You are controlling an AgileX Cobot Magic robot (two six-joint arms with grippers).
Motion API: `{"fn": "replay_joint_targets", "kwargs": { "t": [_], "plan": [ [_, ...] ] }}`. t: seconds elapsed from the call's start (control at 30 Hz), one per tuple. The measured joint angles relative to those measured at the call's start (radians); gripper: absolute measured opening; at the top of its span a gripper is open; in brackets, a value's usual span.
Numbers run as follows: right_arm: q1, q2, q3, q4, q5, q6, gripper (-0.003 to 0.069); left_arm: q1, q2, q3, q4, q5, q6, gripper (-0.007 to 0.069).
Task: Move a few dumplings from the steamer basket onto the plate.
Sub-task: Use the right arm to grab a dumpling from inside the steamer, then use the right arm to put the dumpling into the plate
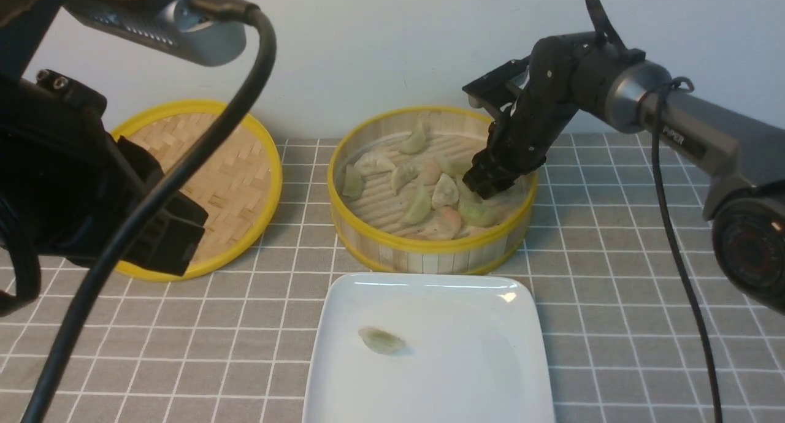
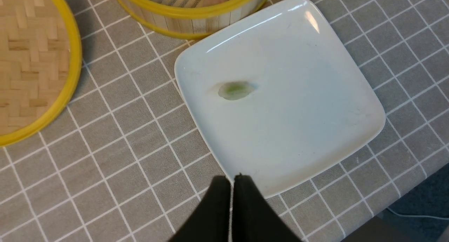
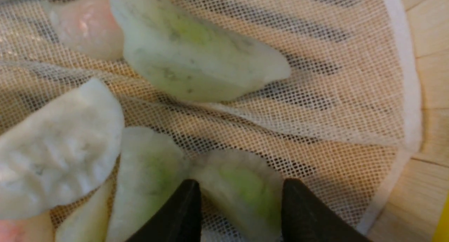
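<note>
Upper ctr-right of the front view, R gripper (image 3: 242,182) is down in the steamer basket (image 1: 429,245), jaws apart w/ a green dumpling (image 3: 245,189) between the fingertips; can't tell if they press it, so no firm hold confirmed. L gripper (image 2: 232,179), bottom ctr of its wrist view, is closed, nothing in it.

Risks: a neighbouring dumpling (image 3: 147,175) lies right beside one finger, so closing could pinch or drag it too. Skin looks soft & moist: too hard a squeeze may tear it, too light may let it slip. Fingers could also snag the mesh liner (image 3: 333,122), prob. lifting it w/ the catch.

Target's long axis, in the R wrist view, runs diag. upper left to lower right, pleated edge toward upper right. One dumpling (image 1: 381,341) sits on the plate (image 1: 454,374), lower ctr of front view, long axis near L–R, tilted slightly down to the right.
</note>
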Motion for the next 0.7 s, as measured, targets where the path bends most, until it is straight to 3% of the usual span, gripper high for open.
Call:
{"fn": "replay_joint_targets", "kwargs": {
  "t": [0.1,0.47,0.7],
  "plan": [
    [0.009,-0.004,-0.002,-0.022,0.022,0.013,0.0144,0.000,0.000,0.000,0.001,0.000,0.000,-0.0005],
    [0.017,-0.168,0.007,-0.052,0.157,0.133,0.0141,0.000,0.000,0.000,0.019,0.000,0.004,-0.0005],
    [0.020,-0.388,0.085,0.065,0.162,0.169,0.0141,0.000,0.000,0.000,0.019,0.000,0.007,-0.0005]
  ]
}}
